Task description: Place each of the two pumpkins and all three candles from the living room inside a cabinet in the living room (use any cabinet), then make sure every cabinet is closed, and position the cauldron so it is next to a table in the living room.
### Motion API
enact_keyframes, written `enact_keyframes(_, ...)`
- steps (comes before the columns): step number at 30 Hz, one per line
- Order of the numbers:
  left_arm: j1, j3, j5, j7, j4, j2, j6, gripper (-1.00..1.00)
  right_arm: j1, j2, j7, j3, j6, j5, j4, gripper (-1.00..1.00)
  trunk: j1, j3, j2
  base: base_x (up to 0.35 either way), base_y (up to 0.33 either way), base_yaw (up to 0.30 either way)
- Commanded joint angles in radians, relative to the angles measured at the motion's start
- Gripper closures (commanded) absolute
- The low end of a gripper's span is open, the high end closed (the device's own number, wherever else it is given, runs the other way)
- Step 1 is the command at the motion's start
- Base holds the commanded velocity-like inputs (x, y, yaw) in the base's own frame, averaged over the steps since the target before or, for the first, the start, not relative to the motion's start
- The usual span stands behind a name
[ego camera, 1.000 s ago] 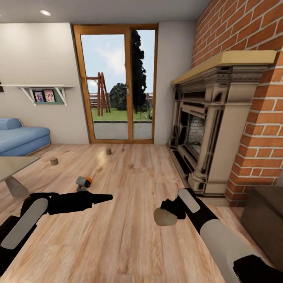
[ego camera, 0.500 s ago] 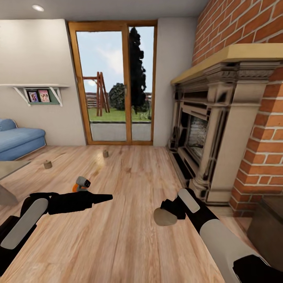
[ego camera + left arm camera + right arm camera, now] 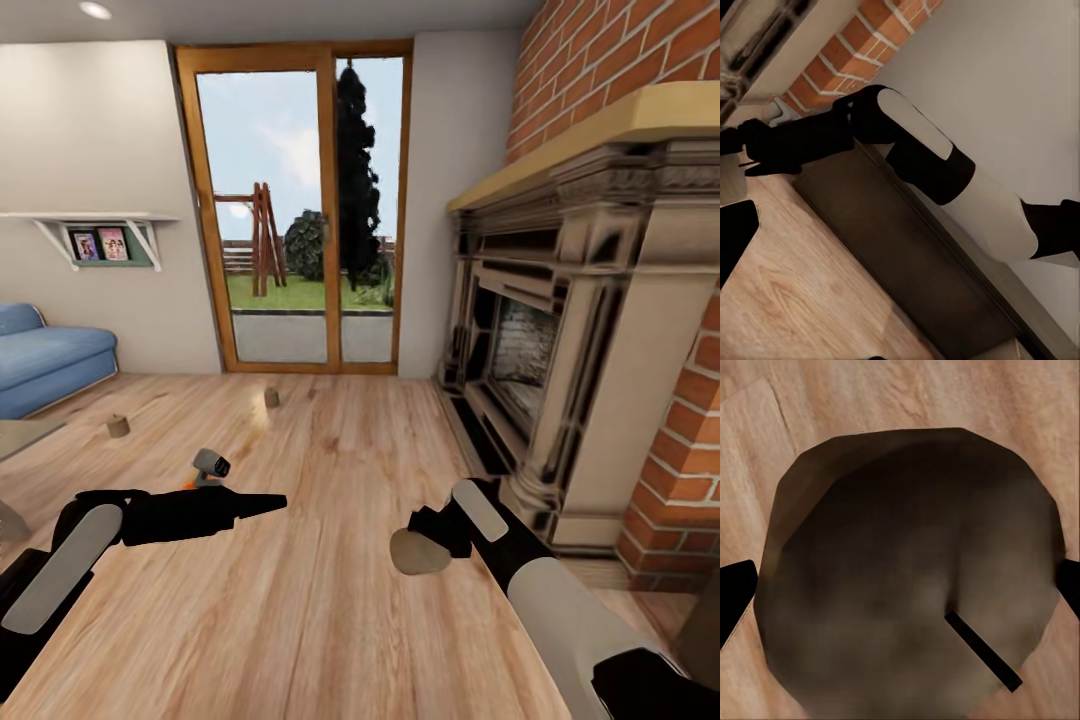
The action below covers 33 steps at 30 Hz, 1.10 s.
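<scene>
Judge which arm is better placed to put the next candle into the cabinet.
Right, probably. The right gripper already clamps a candle, and the dark cabinet lies on that arm's side. The left gripper carries nothing, and the other candles sit far across the floor.

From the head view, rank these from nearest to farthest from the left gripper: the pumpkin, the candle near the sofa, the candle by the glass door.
1. The pumpkin, just beyond the left gripper, partly hidden behind the arm.
2. The candle near the sofa, farther out on the floor, off to the left.
3. The candle by the glass door, deepest in the room, ahead.
</scene>
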Motion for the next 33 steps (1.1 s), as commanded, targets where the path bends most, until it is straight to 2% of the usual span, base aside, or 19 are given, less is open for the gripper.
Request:
enact_keyframes(1, -0.001, -0.001, 0.0, -0.003, 0.001, 0.0, 0.003, -1.0, -0.001, -0.001, -0.012, 0.003, -0.002, -0.012, -0.002, 1.0, 0.0, -0.001, 0.0, 0.328, 0.0, 0.153)
enact_keyframes(33, -0.001, -0.001, -0.001, -0.003, 0.0, 0.0, 0.003, -1.0, -0.001, 0.002, -0.012, 0.009, -0.005, -0.012, -0.002, 1.0, 0.0, -0.001, 0.0, 0.328, 0.0, 0.075)
